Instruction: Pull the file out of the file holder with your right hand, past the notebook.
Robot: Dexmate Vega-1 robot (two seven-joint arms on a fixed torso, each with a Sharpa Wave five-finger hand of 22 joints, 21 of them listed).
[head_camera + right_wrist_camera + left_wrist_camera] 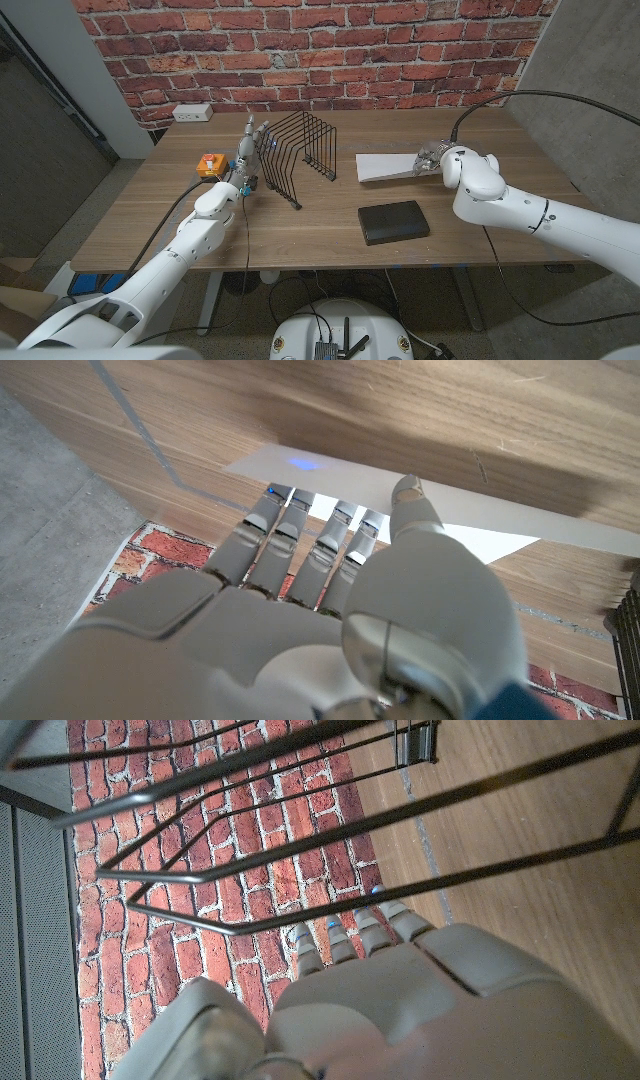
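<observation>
The black wire file holder (300,155) stands at the table's middle, with no file in its slots. In the left wrist view its wires (330,870) cross just beyond my left fingertips (350,925). My left hand (248,150) stands upright and open at the holder's left side. The white file (385,166) lies right of the holder, beyond the black notebook (393,222), its right end slightly raised. My right hand (432,156) grips that end. In the right wrist view the file (470,535) shows between the fingers (300,535) and the thumb.
An orange block (210,163) sits on the table just left of my left hand. A white power strip (192,112) lies at the back left, against the brick wall. A black cable arcs over my right arm.
</observation>
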